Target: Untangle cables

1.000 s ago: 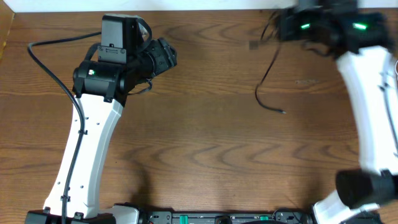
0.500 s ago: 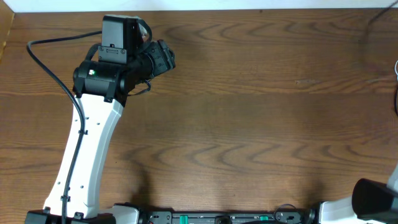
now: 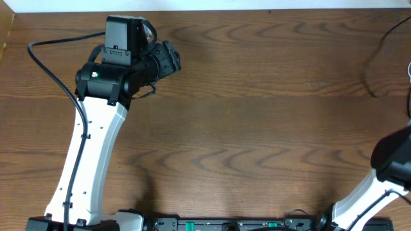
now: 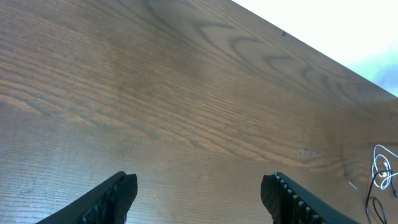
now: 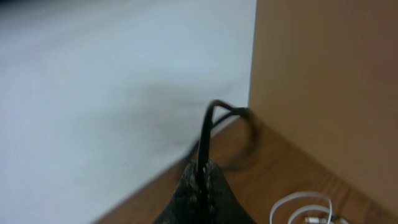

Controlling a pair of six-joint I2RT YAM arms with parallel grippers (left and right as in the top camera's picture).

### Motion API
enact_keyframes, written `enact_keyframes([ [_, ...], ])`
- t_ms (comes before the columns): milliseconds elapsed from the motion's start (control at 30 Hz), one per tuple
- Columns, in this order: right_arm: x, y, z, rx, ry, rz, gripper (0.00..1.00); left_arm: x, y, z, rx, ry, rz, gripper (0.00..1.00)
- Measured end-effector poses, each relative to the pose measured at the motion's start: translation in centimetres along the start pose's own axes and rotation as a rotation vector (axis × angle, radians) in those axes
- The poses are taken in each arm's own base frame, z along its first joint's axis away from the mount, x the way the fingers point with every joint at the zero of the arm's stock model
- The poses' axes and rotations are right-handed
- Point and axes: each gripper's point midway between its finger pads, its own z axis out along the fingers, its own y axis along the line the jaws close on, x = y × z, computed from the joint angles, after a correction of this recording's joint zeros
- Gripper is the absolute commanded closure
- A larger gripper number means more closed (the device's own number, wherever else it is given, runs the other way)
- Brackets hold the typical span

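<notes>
We are keeping the left gripper [image 4: 199,198] idle over the left half of the table [image 3: 257,128]. Its jaws are standing wide apart with nothing between them, hovering above bare wood and touching no cable. That arm is sitting just where it was a second ago.

The change is all on the right. A second ago the right arm was reaching over the far right part of the table with a black cable trailing down toward the middle. Now the arm is pulled back to the near right corner, and the black cable [image 3: 369,61] is showing only as a thin curve near the right edge. We are judging that this cord is being carried over to the right, where the other cables lie, though the pictures are not showing whether any knot remains.

In the wrist view, the right gripper [image 5: 202,186] is pinching the black cable, its jaws closed together on it, and the cord is rising from the tips and bending over. The white cable [image 5: 305,208] is lying coiled on the wood just beside the gripper, not held.
</notes>
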Motion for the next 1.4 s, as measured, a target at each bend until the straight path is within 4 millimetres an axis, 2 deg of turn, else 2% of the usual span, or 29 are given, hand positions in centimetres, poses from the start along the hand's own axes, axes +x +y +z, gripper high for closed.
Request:
enact_keyframes([
  [100,3.7,-1.0,2.3,0.035,0.094,-0.021,0.99,0.0,0.0,0.0,0.0,0.001,0.0,0.3],
  [200,6.9,-2.1,3.4,0.068,0.189,-0.041,0.88,0.0,0.0,0.0,0.0,0.0,0.0,0.3],
  [233,7.6,-2.4,3.5,0.078,0.212,-0.042,0.75,0.0,0.0,0.0,0.0,0.0,0.0,0.3],
  [300,8.6,-3.0,3.5,0.096,0.25,-0.041,0.37,0.0,0.0,0.0,0.0,0.0,0.0,0.3],
  [333,8.8,-3.3,3.4,0.103,0.261,-0.037,0.27,0.0,0.0,0.0,0.0,0.0,0.0,0.3],
  [367,9.0,-3.7,3.4,0.111,0.271,-0.031,0.08,0.0,0.0,0.0,0.0,0.0,0.0,0.3],
  [400,9.2,-4.3,3.2,0.122,0.285,-0.021,0.01,0.0,0.0,0.0,0.0,0.0,0.001,0.3],
  [567,10.5,-6.2,2.4,0.122,0.372,0.014,0.01,0.0,0.0,0.0,0.0,0.001,0.037,0.3],
  [700,9.9,-5.1,-0.2,0.012,0.432,0.054,0.01,0.1,-0.1,0.0,0.001,0.001,0.108,0.3],
  [767,9.0,-3.4,-2.8,-0.088,0.465,0.074,0.01,0.1,-0.1,0.0,0.001,0.001,0.147,0.3],
  [900,7.1,1.2,-9.9,-0.348,0.52,0.072,0.01,0.1,-0.1,0.0,0.001,0.002,0.24,0.3],
  [933,7.1,2.3,-11.7,-0.406,0.545,0.067,0.01,0.1,-0.1,0.0,0.0,0.003,0.261,0.18],
  [967,7.4,3.5,-13.8,-0.465,0.583,0.059,0.01,0.2,0.0,0.0,-0.003,0.007,0.288,0.01],
  [1033,9.2,5.5,-17.6,-0.549,0.696,0.038,0.01,0.5,0.3,0.0,-0.015,0.02,0.31,0.01],
  [1133,12.9,7.9,-22.3,-0.634,0.874,-0.046,0.02,1.1,0.9,0.0,-0.038,0.045,0.33,0.02],
  [1267,16.6,10.0,-26.3,-0.672,1.022,-0.186,0.08,1.1,1.2,0.0,-0.05,0.05,0.34,0.01],
  [1400,18.7,12.1,-29.4,-0.717,1.077,-0.308,0.14,1.1,1.2,0.0,-0.05,0.05,0.349,0.02],
])
